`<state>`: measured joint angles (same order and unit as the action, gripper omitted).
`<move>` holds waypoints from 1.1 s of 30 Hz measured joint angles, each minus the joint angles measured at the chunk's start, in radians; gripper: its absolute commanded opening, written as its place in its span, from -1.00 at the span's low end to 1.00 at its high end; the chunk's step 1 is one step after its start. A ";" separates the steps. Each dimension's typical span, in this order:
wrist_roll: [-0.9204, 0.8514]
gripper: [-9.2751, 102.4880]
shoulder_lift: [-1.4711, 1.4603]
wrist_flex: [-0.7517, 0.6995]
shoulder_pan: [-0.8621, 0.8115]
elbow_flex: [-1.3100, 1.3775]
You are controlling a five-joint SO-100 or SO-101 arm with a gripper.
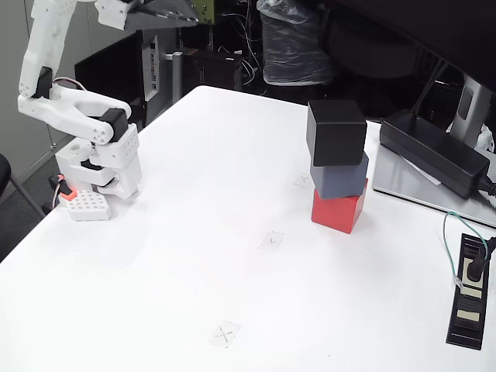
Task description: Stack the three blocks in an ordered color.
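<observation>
Three blocks stand in one stack on the right half of the white table (194,201). The red block (339,209) is at the bottom, the slate blue-grey block (339,177) sits on it, and the black block (335,132) is on top, turned slightly and overhanging a little. The white arm is folded back at the far left, well away from the stack. Its gripper (182,14) is raised at the top edge of the fixed view; it looks dark and is partly cut off, and nothing shows in it.
A long black power brick (434,151) lies on a grey monitor base (411,190) just right of the stack. A black socket strip (470,298) with a cable sits at the right edge. Taped X marks (225,333) dot the table. Cluttered gear stands behind.
</observation>
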<state>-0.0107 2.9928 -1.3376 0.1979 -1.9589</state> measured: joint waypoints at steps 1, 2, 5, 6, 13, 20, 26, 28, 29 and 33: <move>0.000 -0.85 0.025 0.020 0.000 -0.069; 0.000 -0.85 0.048 0.037 0.000 -0.141; 0.000 -0.85 0.114 0.107 0.000 -0.350; 0.000 -0.86 0.137 0.138 0.000 -0.413; 0.000 -0.86 0.253 0.367 -0.023 -0.765; 0.000 -0.86 0.275 0.511 -0.086 -0.985; 0.000 -0.86 0.276 0.658 -0.094 -1.115; 0.000 -0.86 0.276 0.698 -0.092 -1.132; 0.000 -0.86 0.276 0.715 -0.092 -1.132; 0.000 -0.86 0.276 0.730 -0.092 -1.132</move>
<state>-0.0107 3.2689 -0.6075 0.1058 -3.0910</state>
